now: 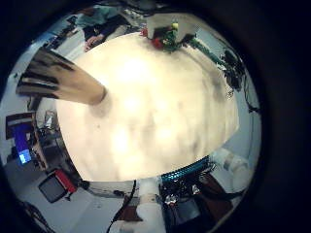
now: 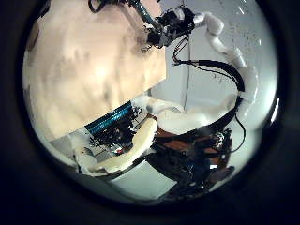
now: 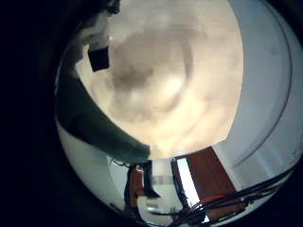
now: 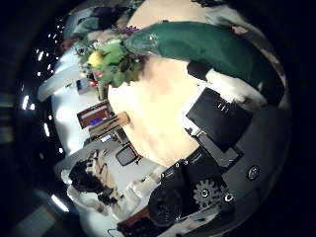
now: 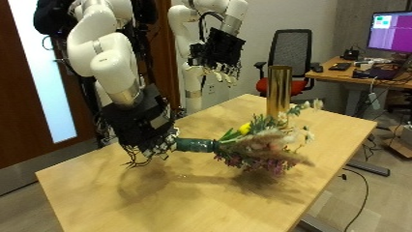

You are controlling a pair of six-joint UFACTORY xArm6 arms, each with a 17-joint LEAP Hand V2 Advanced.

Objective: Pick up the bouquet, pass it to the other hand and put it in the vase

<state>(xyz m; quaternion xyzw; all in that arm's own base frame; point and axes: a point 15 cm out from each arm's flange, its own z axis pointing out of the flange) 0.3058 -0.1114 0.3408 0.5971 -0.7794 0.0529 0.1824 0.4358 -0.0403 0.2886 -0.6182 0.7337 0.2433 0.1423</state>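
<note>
In the outside view my right hand (image 5: 144, 128) is shut on the green wrapped stem of the bouquet (image 5: 261, 147) and holds it level, just above the wooden table (image 5: 167, 198), flowers toward the vase. The tall gold vase (image 5: 279, 80) stands upright near the table's far edge. My left hand (image 5: 221, 54) hangs high above the far side of the table, fingers relaxed, holding nothing. The right thumb side palm view shows the green stem (image 4: 197, 47) and the flowers (image 4: 111, 57) close by. The left little finger side palm view shows the vase (image 1: 68, 82) and the bouquet (image 1: 163, 37).
An office chair (image 5: 296, 48) and a desk with a monitor (image 5: 391, 29) stand behind the table. A dark wooden door (image 5: 26, 97) is beside the arms.
</note>
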